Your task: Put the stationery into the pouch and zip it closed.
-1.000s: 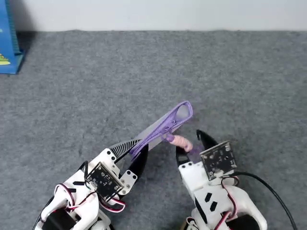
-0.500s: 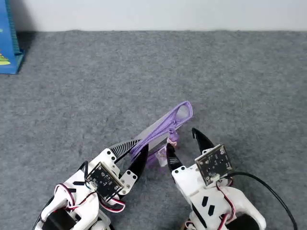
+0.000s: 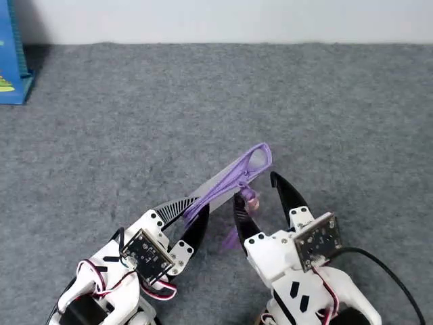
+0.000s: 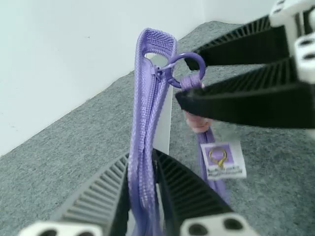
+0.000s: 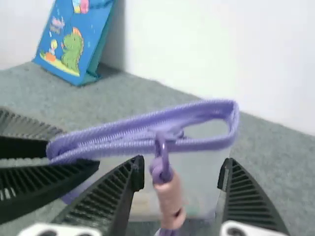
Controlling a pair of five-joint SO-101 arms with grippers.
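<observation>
Left wrist view is showing the left gripper (image 4: 142, 157) pinching the purple zip edge of the pouch (image 4: 147, 98) between its ribbed fingers and holding it on edge over the grey carpet (image 3: 135, 122). Just beside it, the right gripper (image 3: 256, 189) is hanging with its fingers spread wide on either side of the zip pull (image 5: 162, 172), not gripping it. The pull, a purple ring with a pink bead, is dangling from the slider near the pouch end away from the left gripper. One small white tag (image 4: 222, 160) with a purple square and a gold mark is hanging below it, its print too small to read. One blue book (image 5: 74, 39) showing a green cartoon dinosaur is leaning against the white wall, well apart, its lettering blurred
</observation>
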